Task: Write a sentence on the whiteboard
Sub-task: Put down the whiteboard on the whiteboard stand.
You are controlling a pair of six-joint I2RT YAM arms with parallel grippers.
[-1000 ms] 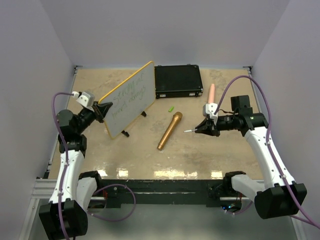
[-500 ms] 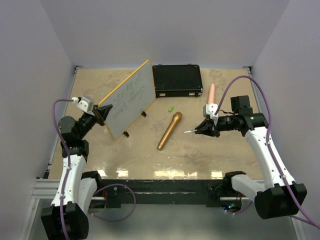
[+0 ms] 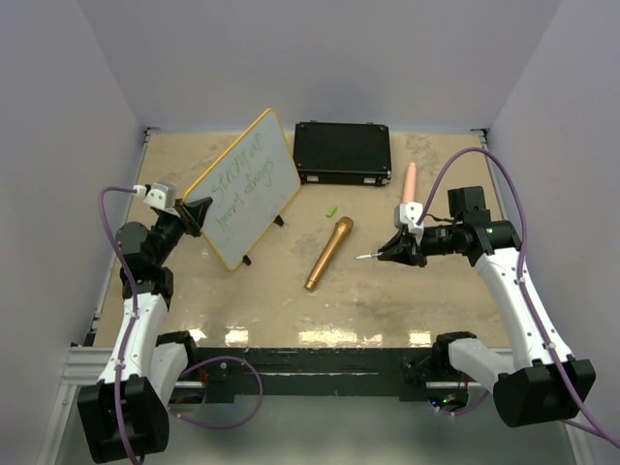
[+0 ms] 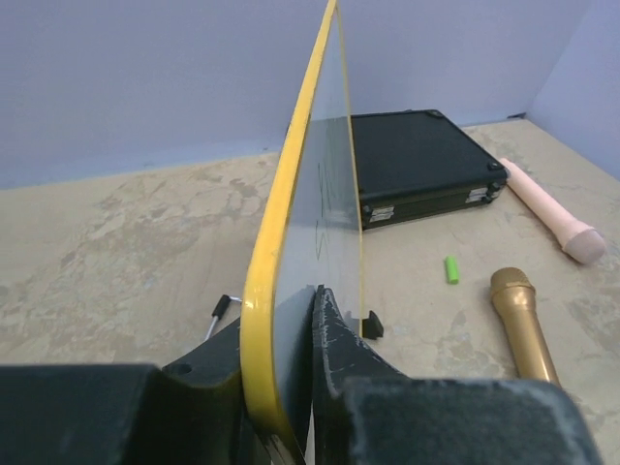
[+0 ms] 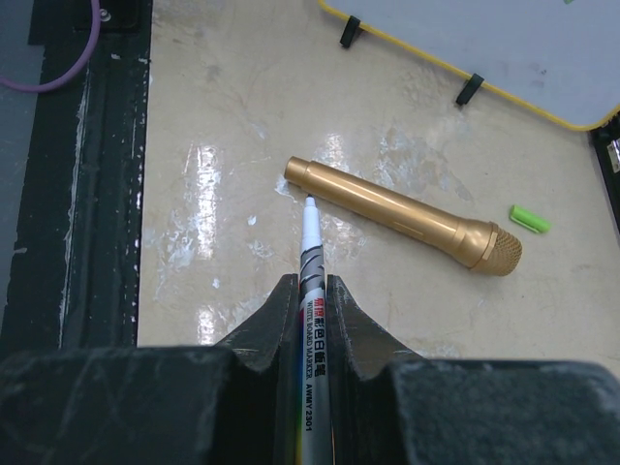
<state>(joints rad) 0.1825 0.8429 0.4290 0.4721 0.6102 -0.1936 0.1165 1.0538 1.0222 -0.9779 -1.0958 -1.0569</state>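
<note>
Yellow-orange edging marks the whiteboard (image 3: 254,194), which stands on the left half of the tan table (image 3: 291,300), propped up on small black feet (image 3: 243,260) and tilted, its written face turned to the right. The left gripper (image 3: 197,215) is clenched on the board's near-left edge. In the left wrist view the yellow rim sits between the two black fingers (image 4: 334,339) with no gap showing on either side. The sentence (image 3: 242,184) runs across the white face in thin green marker, in two lines.

Just right of the board's far corner a black case (image 3: 343,153) lies flat and closed against the far wall. Nearer, between board and case, a small green cap (image 3: 331,210) lies on the table. A gold microphone (image 3: 328,254) lies near the centre, its mesh head pointing to the far right, apart from the cap. A pale pink cylinder (image 3: 410,180) lies further right, near the case's right end.

The right gripper (image 3: 387,252) hangs over the table's right side, grasping a whiteboard marker (image 5: 310,281). The marker's uncapped tip points left, toward the microphone's handle end.
</note>
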